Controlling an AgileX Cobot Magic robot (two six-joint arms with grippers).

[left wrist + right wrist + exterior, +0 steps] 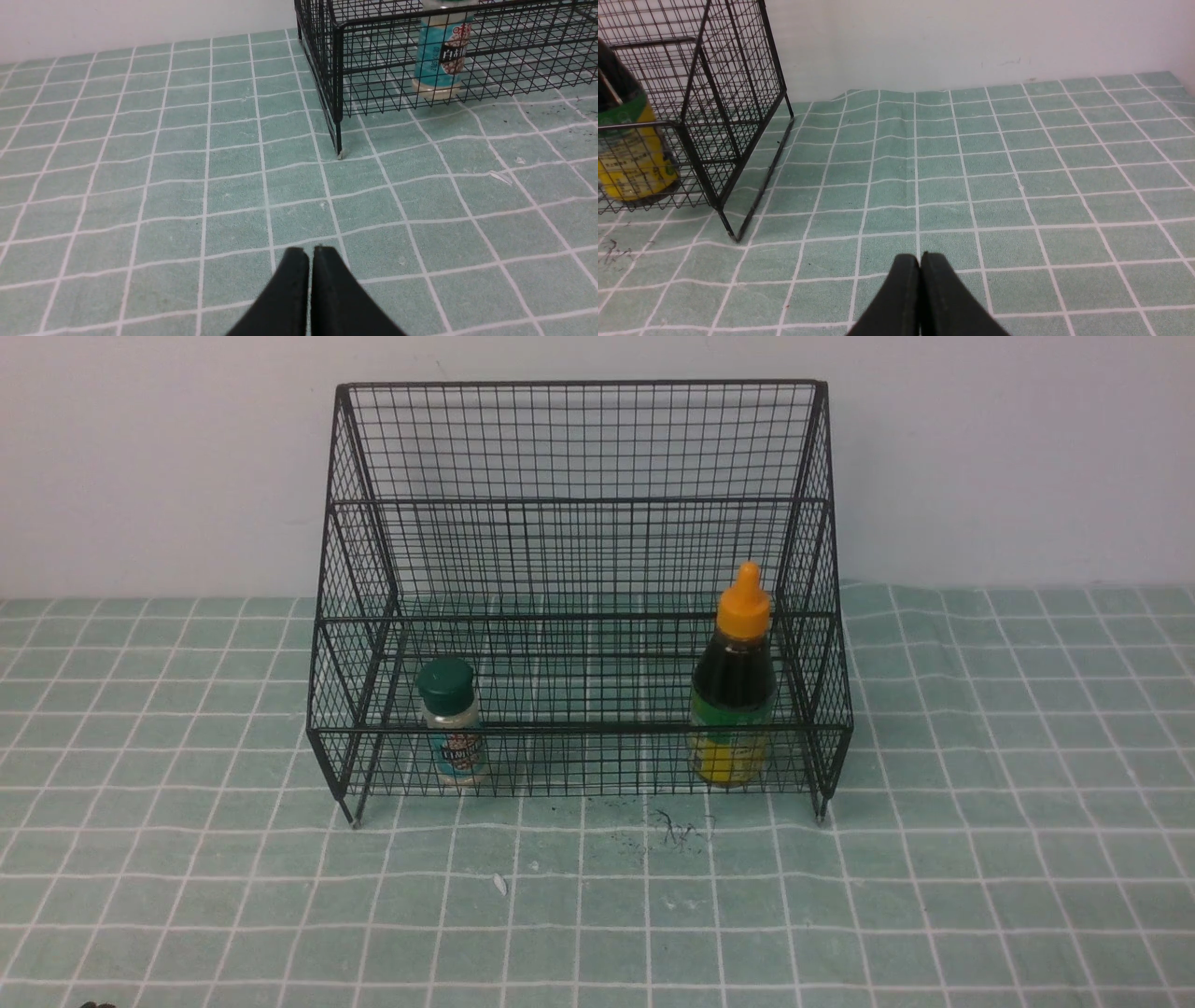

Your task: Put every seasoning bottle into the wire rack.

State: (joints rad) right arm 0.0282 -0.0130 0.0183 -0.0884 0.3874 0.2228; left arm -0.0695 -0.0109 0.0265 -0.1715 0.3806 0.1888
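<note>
The black wire rack (579, 504) stands at the middle back of the table. The small shaker (452, 721) with dark green cap stands upright in its lowest tier at the left. The tall dark bottle (734, 683) with orange nozzle cap stands upright in the same tier at the right. The left wrist view shows the shaker (441, 56) behind the rack's mesh (364, 60). The right wrist view shows the dark bottle (630, 154) inside the rack (733, 93). My left gripper (310, 252) and right gripper (920, 257) are shut, empty, low over the cloth, well short of the rack. Neither shows in the front view.
A green checked cloth (980, 859) covers the table. Dark specks (677, 826) and a small white scrap (500, 885) lie on it in front of the rack. A pale wall (140, 467) stands close behind the rack.
</note>
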